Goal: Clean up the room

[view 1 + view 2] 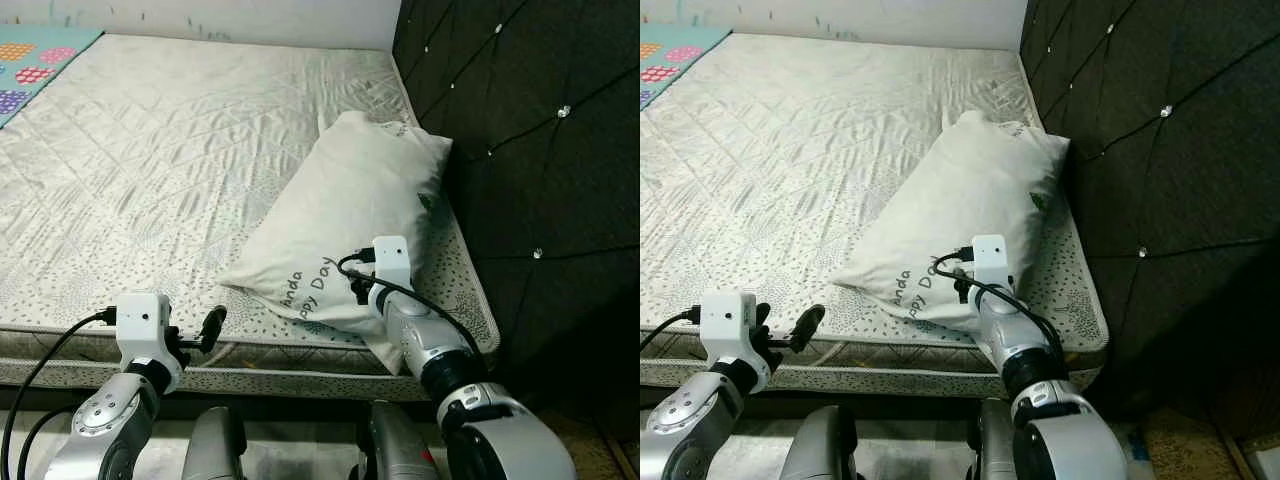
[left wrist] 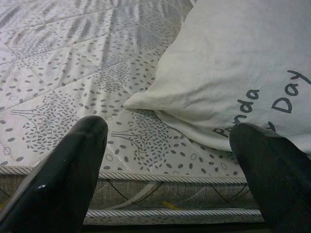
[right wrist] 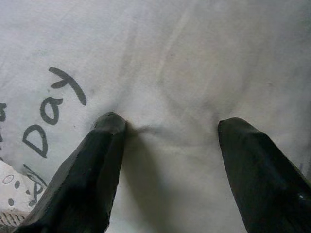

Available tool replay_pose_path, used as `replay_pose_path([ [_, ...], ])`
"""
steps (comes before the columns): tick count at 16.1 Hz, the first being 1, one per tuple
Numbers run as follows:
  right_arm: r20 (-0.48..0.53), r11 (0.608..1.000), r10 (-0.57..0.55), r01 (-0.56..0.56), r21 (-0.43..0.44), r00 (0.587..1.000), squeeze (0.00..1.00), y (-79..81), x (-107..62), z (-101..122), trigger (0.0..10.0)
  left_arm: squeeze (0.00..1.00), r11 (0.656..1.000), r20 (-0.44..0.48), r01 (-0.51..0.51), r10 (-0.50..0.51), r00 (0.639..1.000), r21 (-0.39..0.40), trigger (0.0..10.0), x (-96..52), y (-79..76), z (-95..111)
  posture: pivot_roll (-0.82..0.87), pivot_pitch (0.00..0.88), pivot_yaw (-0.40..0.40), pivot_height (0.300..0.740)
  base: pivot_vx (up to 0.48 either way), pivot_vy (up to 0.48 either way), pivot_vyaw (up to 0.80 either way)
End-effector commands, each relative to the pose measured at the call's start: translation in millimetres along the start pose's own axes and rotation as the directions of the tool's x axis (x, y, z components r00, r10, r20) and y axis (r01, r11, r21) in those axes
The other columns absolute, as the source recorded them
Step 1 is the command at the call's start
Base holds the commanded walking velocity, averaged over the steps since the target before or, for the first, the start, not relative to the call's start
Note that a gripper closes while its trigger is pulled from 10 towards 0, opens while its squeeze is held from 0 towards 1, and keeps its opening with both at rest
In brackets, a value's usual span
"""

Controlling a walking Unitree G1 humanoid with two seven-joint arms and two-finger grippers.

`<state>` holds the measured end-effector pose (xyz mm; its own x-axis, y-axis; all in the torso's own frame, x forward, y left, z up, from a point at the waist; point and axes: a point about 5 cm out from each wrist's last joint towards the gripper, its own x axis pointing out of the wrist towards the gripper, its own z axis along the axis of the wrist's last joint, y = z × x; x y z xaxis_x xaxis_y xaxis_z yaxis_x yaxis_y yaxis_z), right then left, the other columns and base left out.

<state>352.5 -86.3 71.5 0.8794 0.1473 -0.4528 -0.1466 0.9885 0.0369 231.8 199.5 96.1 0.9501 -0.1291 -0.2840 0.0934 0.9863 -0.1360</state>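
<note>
bare quilted mattress [image 1: 180,150] | pillow [image 1: 340,210] by black headboard [image 1: 540,130] | right gripper [image 3: 167,133] spread, pressing pillow | left gripper [image 2: 170,145] spread

The pillow [image 1: 345,215] under the right claw [image 3: 167,138] is soft matt cream cloth, creased where the glossy black plastic fingers [image 3: 92,170] press in, with dark printed letters beside them. The mattress [image 1: 150,170] ahead of the left claw [image 2: 167,145] is quilted fabric with a faint sheen and a printed speckle pattern, edged with woven cord piping. To the right of the right claw, the headboard [image 1: 540,130] is dark tufted upholstery with shiny studs. Both arms look like brushed silver metal.
</note>
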Motion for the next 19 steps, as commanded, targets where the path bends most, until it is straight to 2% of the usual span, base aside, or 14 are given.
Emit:
replay_pose_path([
  [1,0.008,1.0,0.018,-0.018,-0.006,1.0,0.0,1.7,-0.9,0.3,10.0,0.0,1.0,0.004,0.017,-0.017,1.0,0.002,10.0,1.0,-3.0,3.4,-0.04,0.098,-0.047,0.567,0.0,0.0,0.0],
  [3,0.024,0.999,0.039,-0.038,-0.025,0.999,0.0,2.6,-1.0,1.5,10.0,0.0,1.0,0.005,0.021,-0.021,1.0,-0.001,10.0,1.8,-5.6,2.6,-0.04,0.1,-0.046,0.544,0.0,0.0,0.0],
  [5,0.034,0.997,0.033,-0.031,-0.063,0.999,0.0,-1.5,-1.1,3.2,10.0,0.0,1.0,0.003,0.021,-0.021,1.0,-0.004,10.0,1.1,-6.9,1.6,-0.04,0.105,-0.044,0.544,0.0,0.0,0.0],
  [8,0.057,0.999,-0.006,0.009,-0.05,0.998,0.0,-9.5,-0.3,9.3,10.0,0.0,1.0,0.004,0.012,-0.012,1.0,-0.006,10.0,-0.4,-5.3,2.2,-0.04,0.118,-0.044,0.544,0.0,0.0,0.0],
  [11,0.085,0.999,-0.01,0.013,-0.033,0.996,0.0,-10.6,-0.3,13.8,10.0,0.0,1.0,0.002,0.01,-0.01,1.0,-0.006,10.0,-1.8,-5.4,1.6,-0.04,0.131,-0.044,0.524,0.0,0.0,0.0],
  [15,0.097,1.0,0.005,-0.002,-0.031,0.995,0.0,-6.6,0.2,15.2,10.0,0.0,1.0,-0.001,0.017,-0.017,1.0,-0.006,10.0,-1.6,-7.7,1.8,-0.03,0.142,-0.039,0.524,0.0,0.0,0.0],
  [18,0.117,0.999,0.034,-0.035,0.005,0.993,0.0,2.9,0.5,18.2,10.0,0.0,1.0,-0.007,0.02,-0.02,1.0,-0.008,10.0,-3.2,-8.0,0.8,-0.03,0.144,-0.038,0.524,0.0,0.0,0.0],
  [19,0.145,0.998,0.059,-0.063,0.023,0.988,0.0,10.5,0.0,21.7,0.0,0.0,1.0,-0.01,0.023,-0.023,1.0,-0.011,10.0,-3.7,-9.0,0.2,-0.03,0.148,-0.036,0.524,0.0,0.0,0.0],
])
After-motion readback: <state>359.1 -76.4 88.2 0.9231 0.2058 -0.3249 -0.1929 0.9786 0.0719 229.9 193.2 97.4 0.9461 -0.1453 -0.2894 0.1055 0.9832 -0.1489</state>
